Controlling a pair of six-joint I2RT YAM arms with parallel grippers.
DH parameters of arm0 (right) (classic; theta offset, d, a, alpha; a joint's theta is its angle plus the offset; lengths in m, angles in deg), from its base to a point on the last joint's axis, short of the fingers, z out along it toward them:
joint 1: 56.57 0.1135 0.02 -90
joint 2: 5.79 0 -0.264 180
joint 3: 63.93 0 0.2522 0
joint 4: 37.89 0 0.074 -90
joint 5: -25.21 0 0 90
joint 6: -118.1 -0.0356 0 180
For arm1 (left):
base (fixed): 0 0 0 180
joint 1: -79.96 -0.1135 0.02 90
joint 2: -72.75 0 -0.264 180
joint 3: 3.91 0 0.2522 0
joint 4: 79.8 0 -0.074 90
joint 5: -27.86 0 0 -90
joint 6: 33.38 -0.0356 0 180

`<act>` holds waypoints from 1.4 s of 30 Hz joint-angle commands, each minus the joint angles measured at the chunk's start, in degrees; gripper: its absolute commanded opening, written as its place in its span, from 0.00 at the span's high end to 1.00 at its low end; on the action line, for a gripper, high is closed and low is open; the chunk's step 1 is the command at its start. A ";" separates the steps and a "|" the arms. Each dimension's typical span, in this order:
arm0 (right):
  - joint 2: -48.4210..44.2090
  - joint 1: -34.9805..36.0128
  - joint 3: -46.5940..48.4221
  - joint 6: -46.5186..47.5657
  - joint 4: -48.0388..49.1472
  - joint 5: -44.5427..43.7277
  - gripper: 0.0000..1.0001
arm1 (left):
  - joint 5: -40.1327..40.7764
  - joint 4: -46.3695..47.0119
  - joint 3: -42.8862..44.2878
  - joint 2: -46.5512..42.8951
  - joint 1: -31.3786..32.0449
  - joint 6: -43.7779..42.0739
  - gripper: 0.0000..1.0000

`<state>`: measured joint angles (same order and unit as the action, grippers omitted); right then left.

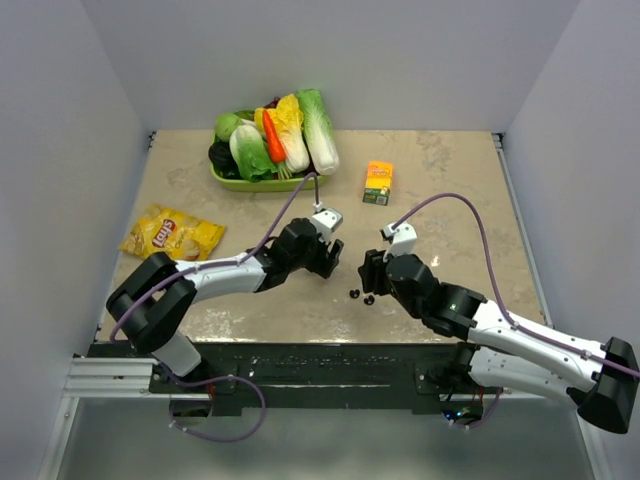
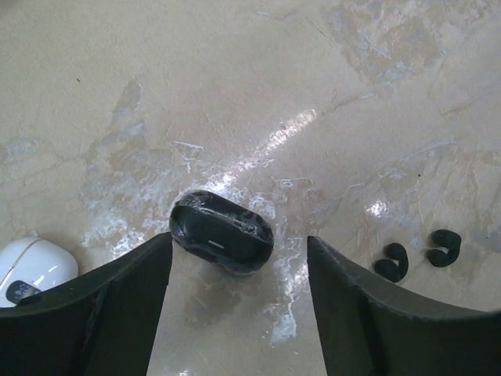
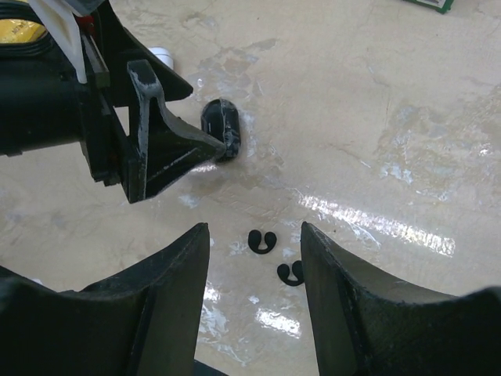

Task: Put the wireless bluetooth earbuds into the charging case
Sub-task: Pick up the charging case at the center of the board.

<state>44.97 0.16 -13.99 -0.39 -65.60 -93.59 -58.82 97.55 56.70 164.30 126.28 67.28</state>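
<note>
Two tiny black earbuds lie side by side on the beige table, just past and between the fingers of my open right gripper. They also show in the top view and at the right of the left wrist view. The black charging case lies shut on the table, just ahead of my open left gripper, nearer its left finger. It shows in the right wrist view beside a left fingertip. Both grippers are empty and face each other closely.
A white rounded case lies left of the left gripper. A green tray of vegetables, a chips bag and a small juice box sit farther back. Walls enclose the table.
</note>
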 commanded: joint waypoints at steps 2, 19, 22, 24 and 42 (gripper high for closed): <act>-2.77 0.14 -0.41 -0.16 -0.37 -0.38 0.46 | 0.38 2.06 -1.74 -4.35 -1.59 1.55 0.34; -2.51 0.14 0.29 -0.25 -0.02 -0.65 0.47 | 1.17 4.71 -2.74 6.35 0.69 12.63 1.00; -2.60 0.14 0.20 -0.34 -0.11 -0.91 0.47 | 0.65 4.71 -0.80 8.11 0.70 13.07 1.00; -2.42 0.14 -0.15 -0.43 0.07 -0.91 0.46 | 0.21 4.79 -0.01 9.08 0.87 13.34 1.00; -1.28 0.14 0.03 -0.16 1.21 -0.91 0.46 | 10.66 -2.58 -0.29 -3.50 0.70 15.10 0.00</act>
<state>43.11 0.16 -14.29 -0.39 -66.24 -93.74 -50.98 96.06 54.41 159.58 126.92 81.20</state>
